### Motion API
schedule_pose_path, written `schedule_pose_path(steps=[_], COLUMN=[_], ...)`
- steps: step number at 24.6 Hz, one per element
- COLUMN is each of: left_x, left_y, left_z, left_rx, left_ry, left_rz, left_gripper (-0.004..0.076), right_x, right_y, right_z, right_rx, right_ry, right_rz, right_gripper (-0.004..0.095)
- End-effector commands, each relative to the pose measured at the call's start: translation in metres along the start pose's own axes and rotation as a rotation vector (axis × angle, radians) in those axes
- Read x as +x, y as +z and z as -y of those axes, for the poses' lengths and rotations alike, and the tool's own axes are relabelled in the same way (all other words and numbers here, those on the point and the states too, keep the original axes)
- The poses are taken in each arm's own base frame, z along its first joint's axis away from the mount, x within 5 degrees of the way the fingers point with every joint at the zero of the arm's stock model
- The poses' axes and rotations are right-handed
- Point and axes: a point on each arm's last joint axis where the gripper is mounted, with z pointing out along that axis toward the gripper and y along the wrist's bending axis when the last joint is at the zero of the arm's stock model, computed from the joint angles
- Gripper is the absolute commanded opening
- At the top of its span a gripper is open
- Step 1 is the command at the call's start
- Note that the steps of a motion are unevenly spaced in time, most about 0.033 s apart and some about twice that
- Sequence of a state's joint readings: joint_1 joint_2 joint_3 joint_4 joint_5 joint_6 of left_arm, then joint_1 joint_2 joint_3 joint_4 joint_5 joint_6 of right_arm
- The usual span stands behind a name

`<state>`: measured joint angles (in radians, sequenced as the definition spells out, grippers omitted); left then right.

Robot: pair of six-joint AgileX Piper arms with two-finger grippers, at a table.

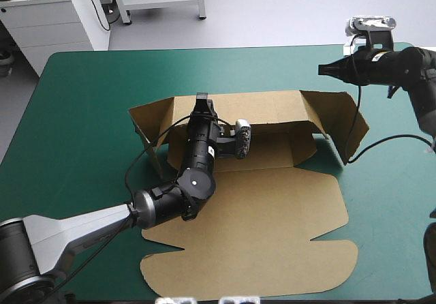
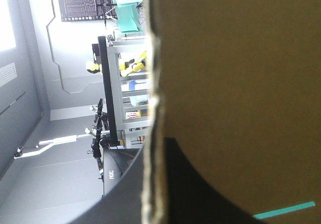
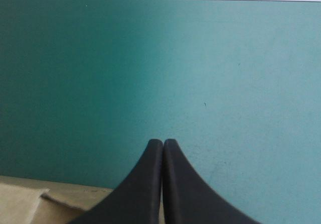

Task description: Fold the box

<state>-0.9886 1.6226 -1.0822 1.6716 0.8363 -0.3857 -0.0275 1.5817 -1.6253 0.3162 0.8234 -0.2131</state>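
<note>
The brown box (image 1: pixel 272 208) lies in the middle of the table. Its lid panel is flat toward the front, its back wall (image 1: pixel 266 110) stands raised, and a flap is up at each end. My left gripper (image 1: pixel 202 101) reaches over the tray and sits at the top edge of the back wall near its left end. In the left wrist view the board (image 2: pixel 235 73) runs edge-on between my black fingers (image 2: pixel 200 189), which pinch it. My right gripper (image 1: pixel 324 69) hovers beyond the right flap, shut and holding nothing. In its own view, the right gripper (image 3: pixel 163 143) points over bare cover.
Teal-green cover (image 1: pixel 75 127) shows left of the box, and more of it (image 1: pixel 388 181) to the right. A corner of brown board (image 3: pixel 30 204) lies beside and below my right fingers. A white cabinet (image 1: pixel 54 18) stands past the far left corner.
</note>
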Motion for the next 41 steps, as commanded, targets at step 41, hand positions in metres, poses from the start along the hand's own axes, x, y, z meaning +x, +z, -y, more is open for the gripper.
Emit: schedule_pose_path(steps=[41], left_x=[-0.002], left_y=[-0.002], left_z=[-0.014], left_rx=[-0.089], left_ry=[0.014], left_rz=[-0.011], left_gripper=[-0.0008], right_x=[0.108], right_y=[-0.027], right_z=[-0.019], right_rx=[-0.413], right_ry=[-0.120], right_rz=[-0.168], right_gripper=[-0.0018])
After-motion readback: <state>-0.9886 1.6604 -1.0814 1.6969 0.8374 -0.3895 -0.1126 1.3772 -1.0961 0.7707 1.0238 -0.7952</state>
